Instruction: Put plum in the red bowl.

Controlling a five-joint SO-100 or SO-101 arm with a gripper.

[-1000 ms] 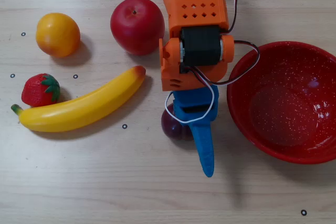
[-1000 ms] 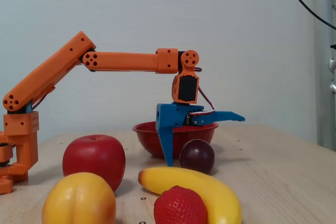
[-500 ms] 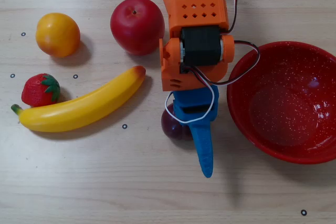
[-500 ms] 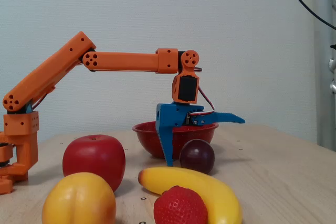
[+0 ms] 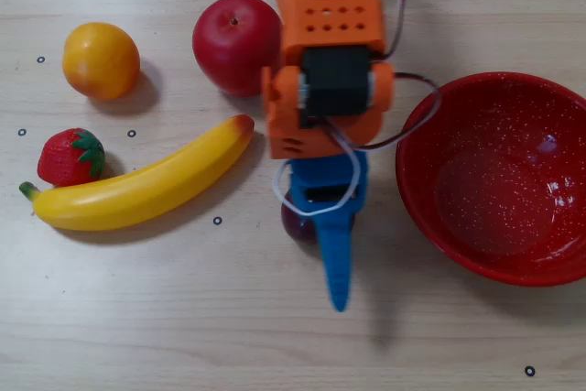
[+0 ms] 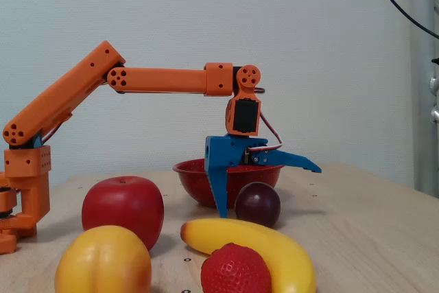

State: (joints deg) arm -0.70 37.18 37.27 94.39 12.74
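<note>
The gripper (image 6: 269, 191) stands spread wide over the plum (image 6: 257, 204), one finger down at the fruit's side, the other raised clear. The plum sits on the counter (image 5: 183, 318), just beside the red bowl (image 5: 549, 267) near one edge. In the overhead view the arm hides most of the plum (image 5: 297, 226). A banana (image 5: 137, 188), strawberry (image 5: 70, 157), orange (image 5: 101, 60) and apple (image 5: 233, 41) lie toward the opposite edge, clear of the bowl.
</note>
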